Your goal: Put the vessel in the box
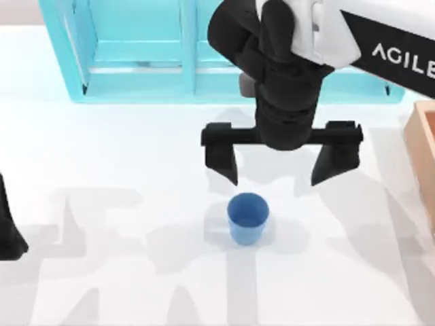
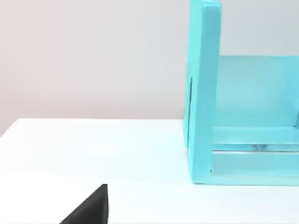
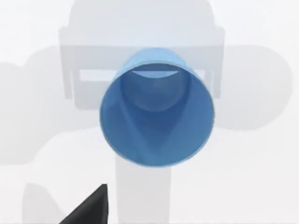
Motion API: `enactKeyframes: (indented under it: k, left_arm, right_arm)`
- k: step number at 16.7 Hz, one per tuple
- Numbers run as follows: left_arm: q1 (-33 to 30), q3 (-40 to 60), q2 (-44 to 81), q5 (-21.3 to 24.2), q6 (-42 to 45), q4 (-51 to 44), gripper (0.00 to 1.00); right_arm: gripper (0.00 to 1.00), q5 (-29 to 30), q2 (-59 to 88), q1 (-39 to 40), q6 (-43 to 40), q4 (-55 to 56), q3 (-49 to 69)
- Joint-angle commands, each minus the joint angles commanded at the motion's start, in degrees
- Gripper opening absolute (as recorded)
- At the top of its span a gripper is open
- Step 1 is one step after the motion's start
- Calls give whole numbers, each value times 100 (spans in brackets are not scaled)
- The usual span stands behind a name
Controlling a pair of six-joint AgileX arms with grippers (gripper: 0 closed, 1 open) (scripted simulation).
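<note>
- Cyan shelf unit [image 1: 224, 61]: largest item, standing at the far side of the table [image 1: 102, 170]; compartments in sight hold nothing. Risk, judged: the carry to the right passes close in front of it, so a high or wide swing could clip its lower edge.
- Box [image 1: 423, 146]: tan, thick-walled, at the table's right edge, cut off by the frame; contents cannot be told. Risk, judged: a release over the near wall rather than the opening would leave the vessel perched or knocked outside.
- Right gripper [image 1: 275, 166]: above mid-table, just far of the vessel, fingers spread wide, grasping nothing. Risk, judged: descending from this offset could land a fingertip on the rim and tip the cup.
- Left gripper [image 1: 10, 231]: parked at the left edge; finger state cannot be told.
- Vessel [image 1: 247, 217]: small blue cup, upright on the table near the centre, well apart from the box; interior empty in the right wrist view [image 3: 156, 107]. Risk, judged: light and tapered, so apt to slide or topple under an off-centre squeeze.
</note>
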Motion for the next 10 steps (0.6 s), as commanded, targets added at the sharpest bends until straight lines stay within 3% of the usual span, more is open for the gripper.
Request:
enactKeyframes:
  k: [6,10]
  left_arm:
    - [0,0,0,0,0,0,100]
    - [0,0,0,0,0,0,100]
  right_arm:
    - [100,1,-11,-11,-4,29,-32]
    - [100,1,105,-5,-4,681,-589]
